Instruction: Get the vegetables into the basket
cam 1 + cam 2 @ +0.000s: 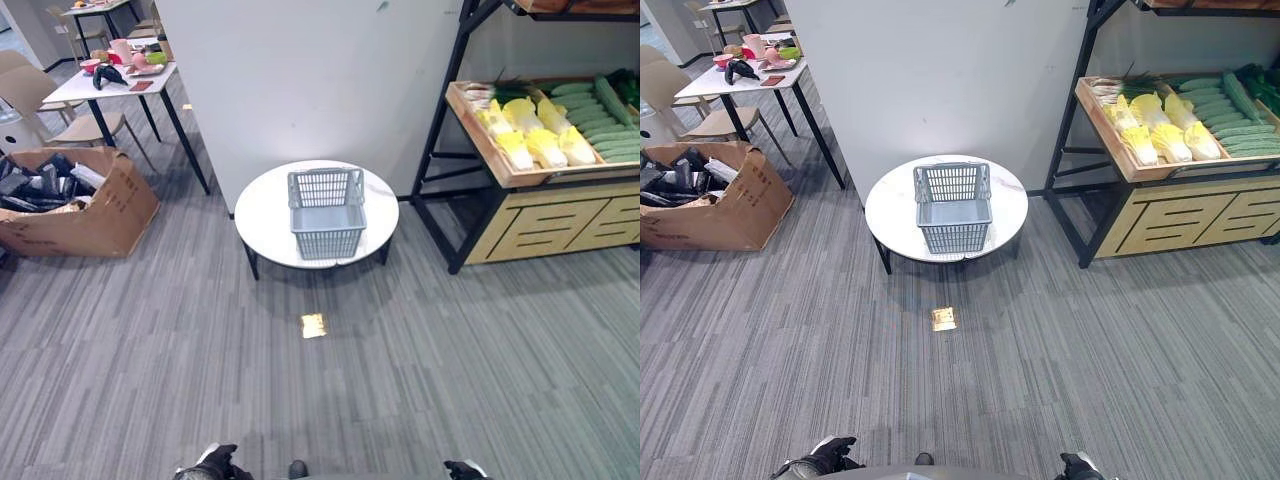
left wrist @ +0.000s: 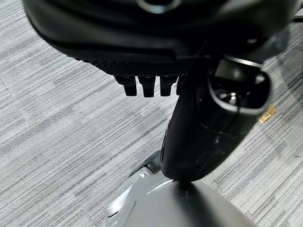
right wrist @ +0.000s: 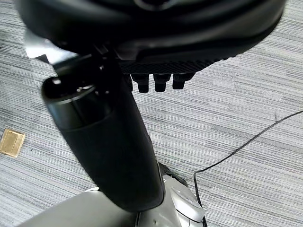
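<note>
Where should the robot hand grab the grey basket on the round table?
Probably by its handle, coming from above. The basket stands upright and empty on the round table, and the handle lies folded along the far rim, so fingers could hook under it there.

You see a grey plastic mesh basket [image 1: 327, 213] on a smooth white round table [image 1: 266, 215], ribbed grey carpet [image 1: 150, 340], a wooden shelf [image 1: 560, 215], a cardboard box [image 1: 95, 215].

basket [image 1: 327, 212]: 1 | round table [image 1: 262, 222]: 1 | cardboard box [image 1: 90, 215]: 1 | produce shelf [image 1: 560, 215]: 1
</note>
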Tool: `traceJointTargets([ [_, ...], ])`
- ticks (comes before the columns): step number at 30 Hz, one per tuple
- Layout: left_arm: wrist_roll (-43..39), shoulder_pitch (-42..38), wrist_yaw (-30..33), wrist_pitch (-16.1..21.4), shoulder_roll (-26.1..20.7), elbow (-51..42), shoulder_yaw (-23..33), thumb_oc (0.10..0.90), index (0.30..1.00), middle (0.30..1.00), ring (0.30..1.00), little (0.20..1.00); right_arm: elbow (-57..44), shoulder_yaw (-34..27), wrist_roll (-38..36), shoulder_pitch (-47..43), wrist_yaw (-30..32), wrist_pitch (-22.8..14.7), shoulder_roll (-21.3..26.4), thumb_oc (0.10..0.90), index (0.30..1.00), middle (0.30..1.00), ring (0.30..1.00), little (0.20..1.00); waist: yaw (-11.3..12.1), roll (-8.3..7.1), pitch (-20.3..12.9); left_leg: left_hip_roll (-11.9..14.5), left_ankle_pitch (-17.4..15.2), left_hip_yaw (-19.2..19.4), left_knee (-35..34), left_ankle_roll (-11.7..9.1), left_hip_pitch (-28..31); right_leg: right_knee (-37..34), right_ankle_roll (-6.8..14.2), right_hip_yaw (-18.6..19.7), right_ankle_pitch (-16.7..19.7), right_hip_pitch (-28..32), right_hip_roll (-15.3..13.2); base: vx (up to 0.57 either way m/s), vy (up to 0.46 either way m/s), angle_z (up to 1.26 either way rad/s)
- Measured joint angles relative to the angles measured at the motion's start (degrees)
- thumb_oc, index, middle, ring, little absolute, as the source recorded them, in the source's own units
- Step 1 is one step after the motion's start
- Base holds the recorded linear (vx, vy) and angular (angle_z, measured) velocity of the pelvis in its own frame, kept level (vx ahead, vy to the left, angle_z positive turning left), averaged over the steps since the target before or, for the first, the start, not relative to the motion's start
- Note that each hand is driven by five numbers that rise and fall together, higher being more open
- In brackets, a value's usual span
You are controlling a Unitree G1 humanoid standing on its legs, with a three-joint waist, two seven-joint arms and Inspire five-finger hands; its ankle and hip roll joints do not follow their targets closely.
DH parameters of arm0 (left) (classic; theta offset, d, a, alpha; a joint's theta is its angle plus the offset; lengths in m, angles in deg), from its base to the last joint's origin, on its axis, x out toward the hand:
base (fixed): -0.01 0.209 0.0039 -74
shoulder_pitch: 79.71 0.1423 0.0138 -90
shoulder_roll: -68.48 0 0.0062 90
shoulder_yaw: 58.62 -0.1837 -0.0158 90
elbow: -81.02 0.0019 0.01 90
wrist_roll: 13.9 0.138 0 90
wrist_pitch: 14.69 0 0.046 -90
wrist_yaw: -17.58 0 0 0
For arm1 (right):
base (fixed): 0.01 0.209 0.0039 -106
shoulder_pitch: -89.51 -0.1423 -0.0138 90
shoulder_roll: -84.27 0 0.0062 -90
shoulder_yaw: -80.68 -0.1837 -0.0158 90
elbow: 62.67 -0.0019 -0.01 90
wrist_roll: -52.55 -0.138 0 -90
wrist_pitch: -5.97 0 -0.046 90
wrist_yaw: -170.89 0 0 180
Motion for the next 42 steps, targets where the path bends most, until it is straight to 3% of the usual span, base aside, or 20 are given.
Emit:
traceJointTargets([
  [5, 0.0, 0.4, 0.0, -0.4, -0.1, 0.5, 0.0, 0.900, 1.000, 1.000, 1.000, 1.000, 0.0, 0.0, 0.0, 0.5, 0.0, 0.0, -0.5, 0.900, 1.000, 1.000, 1.000, 1.000, 0.0, -0.75, -1.0, 0.0, 0.0, 0.0, 0.0, 0.0, 0.2, -0.3, 0.0, 0.1, 0.0, 0.1, 0.0, 0.00, 0.000, 0.00],
  [23, 0.1, 2.1, -0.1, -1.6, -0.1, 1.2, 0.0, 0.900, 1.000, 1.000, 1.000, 1.000, -0.1, -0.1, 0.0, 1.9, -0.9, 0.3, -0.7, 0.900, 1.000, 1.000, 1.000, 1.000, 0.1, -1.24, -0.7, -0.2, -0.7, 1.0, 0.0, 0.3, 0.0, -0.3, 0.1, 1.1, 0.1, -0.5, -0.4, 0.01, 0.033, -0.02],
  [32, 0.0, 1.4, 0.0, -1.7, 0.0, 1.2, 1.7, 0.900, 1.000, 1.000, 1.000, 1.000, -0.8, 0.9, 0.4, 0.3, -1.0, 0.6, -0.7, 0.900, 1.000, 1.000, 1.000, 1.000, 0.1, -1.45, 1.6, -0.5, -1.4, 2.6, 0.0, 1.0, -0.2, 1.4, 0.7, 2.3, -0.2, -2.0, -0.9, 0.02, 0.097, -0.10],
  [37, -0.1, -0.7, 0.0, -1.7, -0.1, 1.2, 1.7, 0.900, 1.000, 1.000, 1.000, 1.000, -2.3, 0.9, 1.2, -1.8, -1.0, 0.6, -0.2, 0.900, 1.000, 1.000, 1.000, 1.000, 0.1, -0.99, 4.8, -0.3, -2.2, 3.9, -0.1, 2.2, -0.6, 11.2, 2.6, 2.0, -2.1, -7.6, -1.5, 0.00, 0.112, -0.18],
  [38, -0.1, -1.8, -0.1, -1.7, -0.1, 1.2, 1.6, 0.900, 1.000, 1.000, 1.000, 1.000, -2.9, 0.7, 1.1, -2.7, -1.0, 0.6, 0.4, 0.900, 1.000, 1.000, 1.000, 1.000, 0.0, -0.30, 6.5, 0.3, -2.3, 4.0, -0.3, 2.5, -0.5, 21.0, 3.1, 1.5, -2.4, -12.4, -1.8, 0.04, 0.149, -0.07],
  [39, -0.2, -1.9, -0.1, -1.7, -0.1, 1.1, 1.6, 0.900, 1.000, 1.000, 1.000, 1.000, -3.0, 0.3, 1.1, -2.7, -0.9, 0.6, 0.4, 0.900, 1.000, 1.000, 1.000, 1.000, 0.0, -0.11, 7.0, 0.3, -2.5, 4.0, -0.2, 3.2, -0.4, 26.6, 3.3, 1.2, -2.5, -15.6, -2.5, 0.06, 0.124, 0.02],
  [41, -0.6, -2.4, 0.1, -1.7, 0.1, 1.0, 1.6, 0.900, 1.000, 1.000, 1.000, 1.000, -3.3, -0.8, 1.0, -2.6, -1.0, 0.6, 0.4, 0.900, 1.000, 1.000, 1.000, 1.000, 0.1, -0.15, 7.8, 0.1, -2.5, 3.9, -0.2, 4.2, 0.0, 32.1, 4.1, -1.1, -3.6, -18.4, -4.7, 0.06, 0.027, 0.06],
  [42, -1.4, -2.3, 0.2, -1.7, 0.2, 0.9, 1.8, 0.900, 1.000, 1.000, 1.000, 1.000, -3.7, -0.9, 1.0, -2.5, -0.8, 0.7, 0.4, 0.900, 1.000, 1.000, 1.000, 1.000, 0.2, 0.07, 8.2, -0.1, -2.9, 3.9, -0.3, 4.5, 0.3, 30.5, 4.8, -1.5, -3.4, -20.1, -7.9, 0.13, -0.024, 0.02],
])
